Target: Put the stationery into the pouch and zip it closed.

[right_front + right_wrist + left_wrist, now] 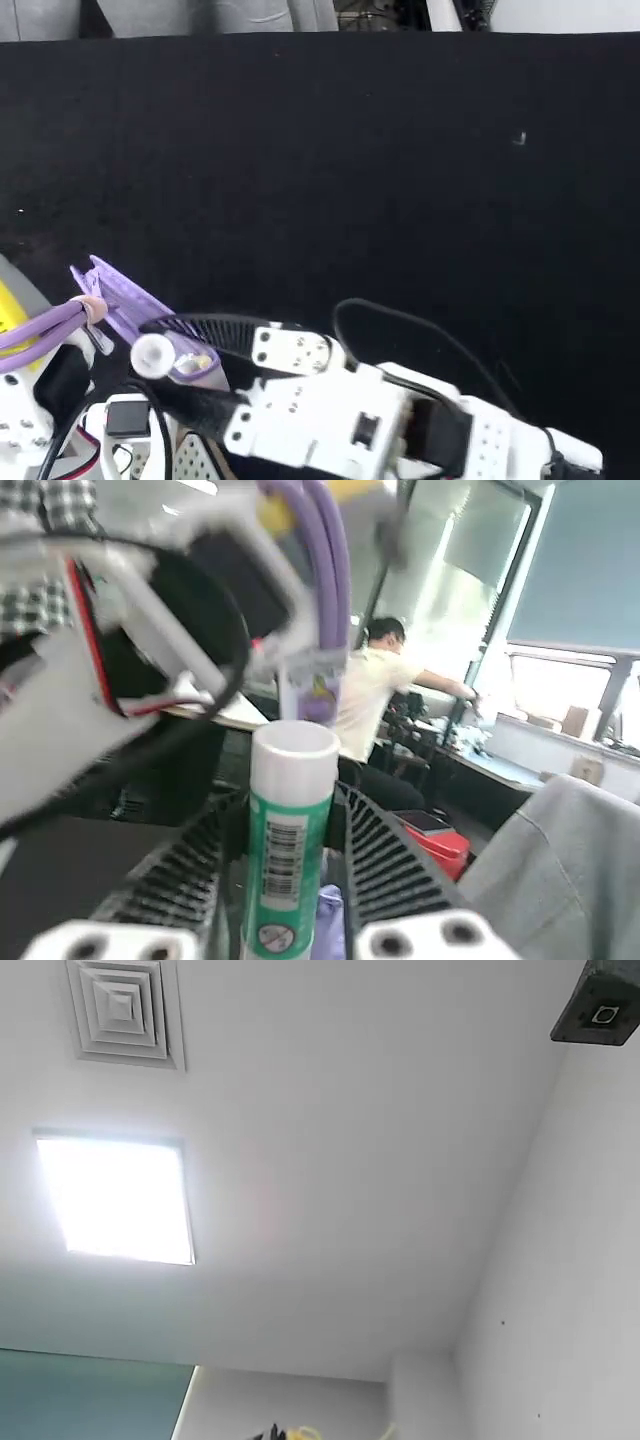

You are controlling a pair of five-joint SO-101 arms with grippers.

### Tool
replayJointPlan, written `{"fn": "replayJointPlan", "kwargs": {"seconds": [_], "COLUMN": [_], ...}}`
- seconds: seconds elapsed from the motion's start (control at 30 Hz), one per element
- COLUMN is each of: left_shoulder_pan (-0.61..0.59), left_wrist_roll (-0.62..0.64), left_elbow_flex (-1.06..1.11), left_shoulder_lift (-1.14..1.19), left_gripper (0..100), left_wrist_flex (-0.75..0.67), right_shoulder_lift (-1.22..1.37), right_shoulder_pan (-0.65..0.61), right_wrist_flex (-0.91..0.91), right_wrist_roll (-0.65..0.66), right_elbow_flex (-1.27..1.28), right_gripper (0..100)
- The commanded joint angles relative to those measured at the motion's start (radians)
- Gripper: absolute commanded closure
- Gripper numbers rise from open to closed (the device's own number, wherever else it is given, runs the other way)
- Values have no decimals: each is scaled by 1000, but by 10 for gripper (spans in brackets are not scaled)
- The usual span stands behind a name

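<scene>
Black tabletop, lower left of the high view: your right gripper (pixel 165 356) clamps the glue stick (pixel 290 830) upright; the pouch (pixel 122 298) lies just beside, toward upper left.

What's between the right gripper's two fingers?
A white-capped green glue stick, held there by the right gripper, as the right wrist view shows.

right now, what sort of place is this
Probably an office or lab room: a ceiling light panel and vent overhead, desks by large windows, and a black work table.
</scene>
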Motion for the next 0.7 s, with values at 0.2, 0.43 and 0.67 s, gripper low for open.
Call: {"fn": "replayJointPlan", "kwargs": {"seconds": [0.2,0.43,0.67], "left_shoulder_pan": [4,2,2], "left_wrist_roll": [12,12,12], "left_elbow_flex": [-1,1,2], "left_shoulder_lift": [0,0,0], "left_gripper": [970,970,970], "left_wrist_flex": [-8,-8,-8], "right_shoulder_lift": [122,277,348], "right_shoulder_pan": [149,235,232], "right_wrist_flex": [-199,-374,-397], "right_wrist_roll": [0,-149,-157], "right_elbow_flex": [81,105,107], "right_gripper": [988,988,985]}}
